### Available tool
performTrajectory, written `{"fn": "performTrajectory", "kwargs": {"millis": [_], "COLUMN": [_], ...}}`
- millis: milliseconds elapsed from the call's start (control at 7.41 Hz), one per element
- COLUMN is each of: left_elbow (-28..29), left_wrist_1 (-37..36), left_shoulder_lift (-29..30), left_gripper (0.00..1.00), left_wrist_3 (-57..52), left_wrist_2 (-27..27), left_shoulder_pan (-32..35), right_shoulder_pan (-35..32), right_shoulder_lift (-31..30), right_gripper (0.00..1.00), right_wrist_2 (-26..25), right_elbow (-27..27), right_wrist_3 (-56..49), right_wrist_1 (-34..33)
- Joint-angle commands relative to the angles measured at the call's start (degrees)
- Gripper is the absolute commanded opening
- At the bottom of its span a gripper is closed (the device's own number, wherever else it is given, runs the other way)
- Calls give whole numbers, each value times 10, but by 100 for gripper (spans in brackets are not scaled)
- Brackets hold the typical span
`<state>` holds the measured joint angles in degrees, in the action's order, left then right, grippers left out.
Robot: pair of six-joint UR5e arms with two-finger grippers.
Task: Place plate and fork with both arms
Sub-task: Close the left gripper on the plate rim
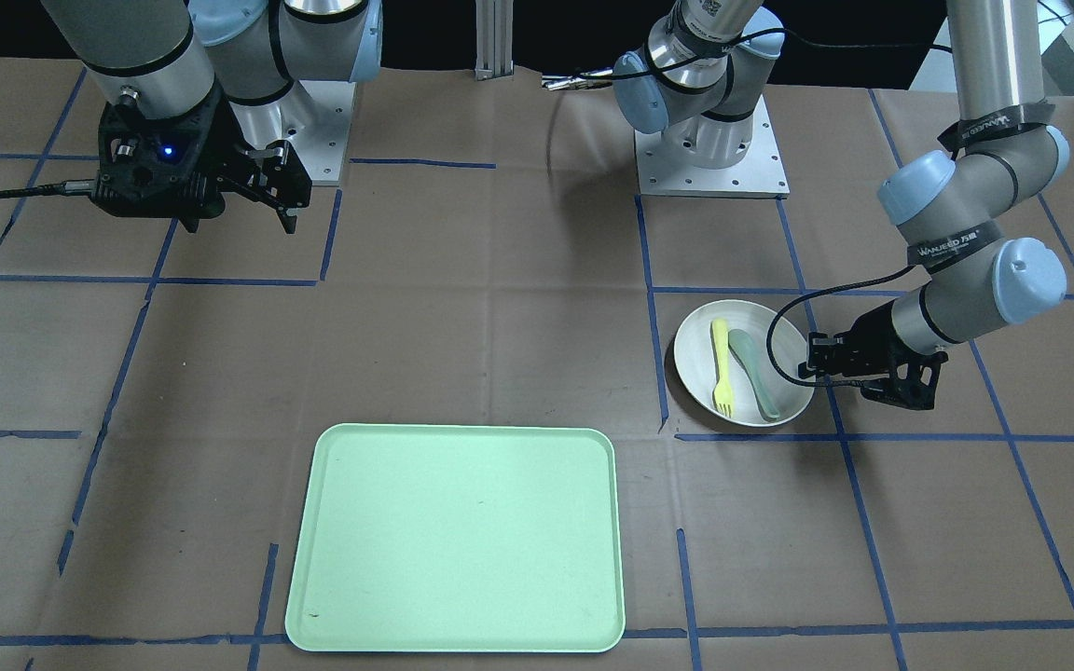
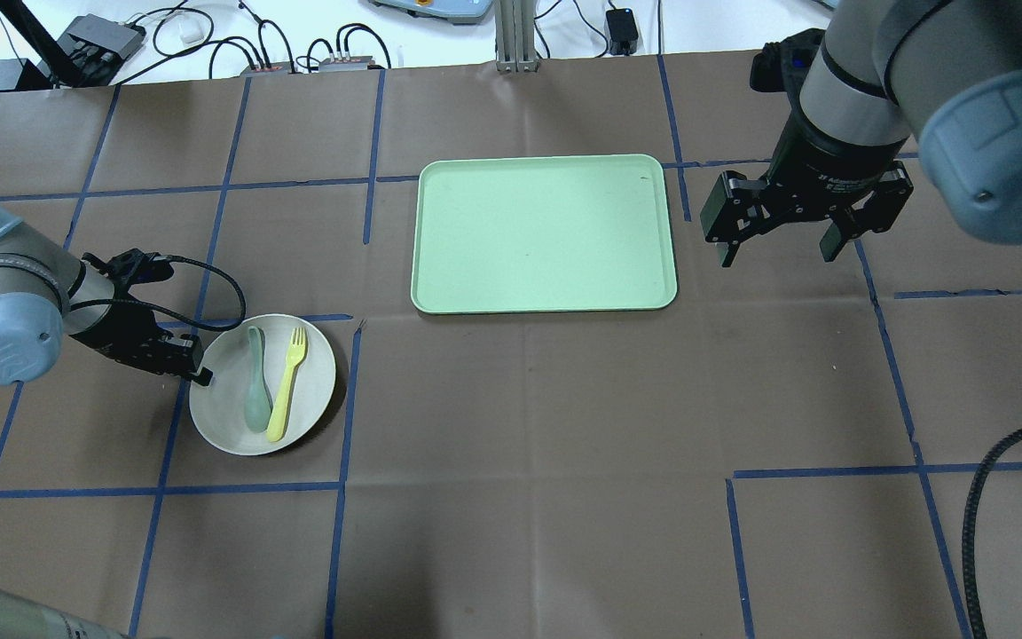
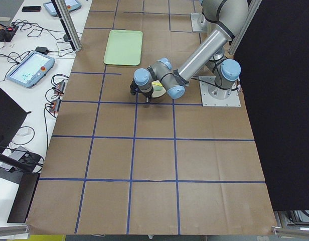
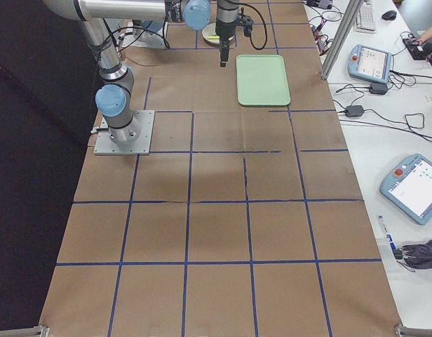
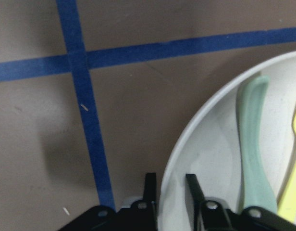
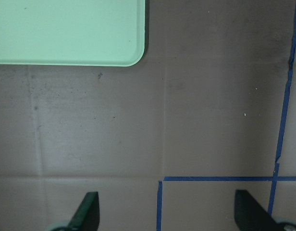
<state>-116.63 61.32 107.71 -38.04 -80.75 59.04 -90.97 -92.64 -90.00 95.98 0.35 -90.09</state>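
The plate was seen lying flat on the brown surface at the lower left of the overhead view, well apart from the mint-green tray at upper centre. The left hand was set at the plate's left rim. In the wrist view its fingers were drawn narrow, one outside the rim and one inside, and seemingly pinched it. The right hand was held spread wide and empty above the surface, just beside the tray's right edge.

The fork was found loose inside the plate. Its long axis ran nearly top to bottom in the overhead frame, leaning a little. The tines pointed to the upper right, toward the tray, and the handle end lay near the lower rim. A grey-green spoon was laid just beside it on the left, almost parallel, with its bowl toward the bottom of the frame.

The main risk is judged to lie in the one-sided hold. If the plate were lifted by a single edge, it could sag, and fork and spoon could slide to the low side or off. The thin rim could also slip from so small a pinch. Because fork and spoon lay so close, the spoon could be caught or nudged when the fork is picked.
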Motion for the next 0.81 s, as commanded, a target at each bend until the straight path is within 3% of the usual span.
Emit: {"fn": "performTrajectory", "kwargs": {"millis": [0, 270, 675], "left_elbow": [1, 8, 21], "left_wrist_1": [3, 24, 25], "left_shoulder_lift": [-6, -18, -24], "left_gripper": [4, 0, 0], "left_wrist_3": [-2, -6, -1], "left_wrist_2": [1, 18, 113], "left_shoulder_pan": [-2, 1, 16], "right_shoulder_pan": [0, 0, 1], "right_shoulder_lift": [1, 0, 1], "right_gripper": [100, 100, 100], "right_wrist_2": [0, 0, 0], "right_elbow": [0, 0, 0], "right_wrist_3": [1, 1, 0], "right_wrist_1": [0, 0, 0]}}
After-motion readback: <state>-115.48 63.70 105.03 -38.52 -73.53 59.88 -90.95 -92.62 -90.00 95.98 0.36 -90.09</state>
